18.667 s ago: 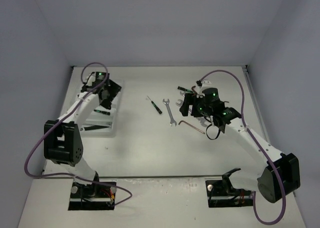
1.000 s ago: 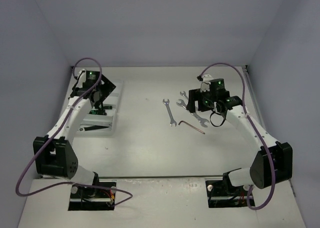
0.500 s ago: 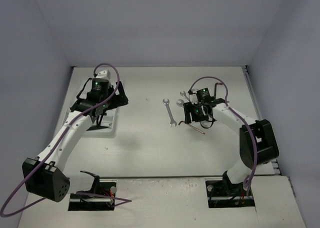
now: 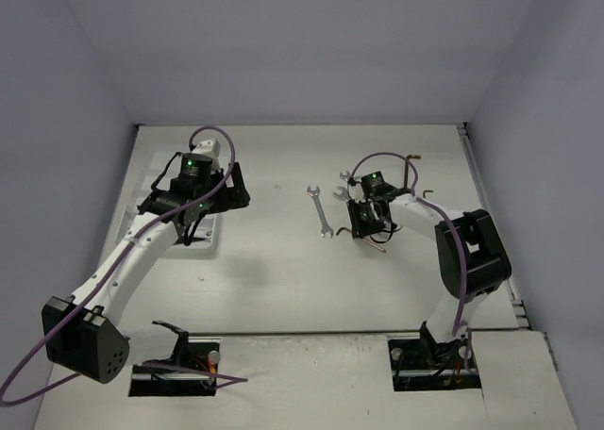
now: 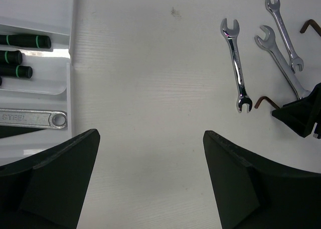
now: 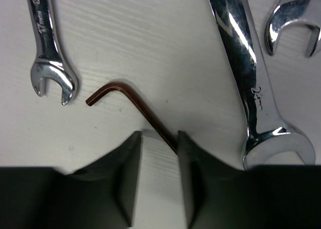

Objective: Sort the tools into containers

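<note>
Right gripper narrowly parted astride hex key, nothing clamped; thin shaft off-centre, liable to pivot toward right-hand wrench on closing.

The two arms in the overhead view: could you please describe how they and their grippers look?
Both the left arm and right arm have slim white links between bulky black joint housings. A purple cable loops along each, and small green lights glow near the wrists. The left gripper and right gripper have matte black, wedge-shaped fingers.

Perhaps lavender walls, white table.
</note>
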Controlling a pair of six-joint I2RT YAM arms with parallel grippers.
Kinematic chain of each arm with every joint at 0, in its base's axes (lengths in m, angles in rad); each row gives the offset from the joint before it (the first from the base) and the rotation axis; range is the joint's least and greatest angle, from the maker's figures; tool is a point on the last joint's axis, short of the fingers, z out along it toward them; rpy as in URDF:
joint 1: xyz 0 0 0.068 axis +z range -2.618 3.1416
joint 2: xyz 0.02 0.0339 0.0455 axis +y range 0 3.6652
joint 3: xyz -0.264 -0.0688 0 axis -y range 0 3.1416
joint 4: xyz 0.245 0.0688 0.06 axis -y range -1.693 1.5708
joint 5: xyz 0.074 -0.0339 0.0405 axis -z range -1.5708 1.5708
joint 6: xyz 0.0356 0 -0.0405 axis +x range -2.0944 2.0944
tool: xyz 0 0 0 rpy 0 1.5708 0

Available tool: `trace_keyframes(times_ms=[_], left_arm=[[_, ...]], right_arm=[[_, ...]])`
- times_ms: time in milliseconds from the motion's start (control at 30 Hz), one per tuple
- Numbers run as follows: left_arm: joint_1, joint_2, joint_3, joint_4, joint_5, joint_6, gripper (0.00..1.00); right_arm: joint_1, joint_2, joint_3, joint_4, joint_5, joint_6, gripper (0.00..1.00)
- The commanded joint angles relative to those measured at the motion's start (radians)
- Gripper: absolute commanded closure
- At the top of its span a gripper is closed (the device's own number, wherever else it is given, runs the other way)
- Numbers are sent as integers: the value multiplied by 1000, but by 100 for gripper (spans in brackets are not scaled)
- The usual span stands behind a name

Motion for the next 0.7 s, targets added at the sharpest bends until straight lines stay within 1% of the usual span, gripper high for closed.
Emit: trace_keyframes(times_ms=[0, 33, 67, 233, 267, 300, 433, 500, 533, 667], left_arm=[[-19, 11, 49, 38, 12, 11, 18], [-23, 15, 52, 38, 15, 9, 18], [-29, 19, 55, 40, 15, 6, 18], [-53, 43, 65, 40, 20, 6, 18], [-57, 47, 67, 40, 22, 6, 18], [-61, 50, 67, 40, 23, 6, 18], [-65, 55, 71, 41, 23, 7, 18], [-65, 57, 71, 40, 24, 9, 18], [-66, 57, 71, 40, 22, 11, 18], [-66, 48, 67, 39, 19, 13, 18]], right_arm=[[64, 23, -26, -4, -16, 44, 88], [81, 25, -33, -4, -15, 56, 98], [98, 26, -41, -4, -15, 69, 100], [159, 27, -61, -7, 29, 119, 99], [173, 27, -62, -7, 37, 126, 98], [186, 28, -61, -7, 44, 131, 94], [208, 42, -58, -10, 80, 157, 76], [224, 54, -55, -12, 97, 174, 70], [236, 59, -53, -16, 108, 182, 68], [269, 86, -41, -41, 170, 215, 69]])
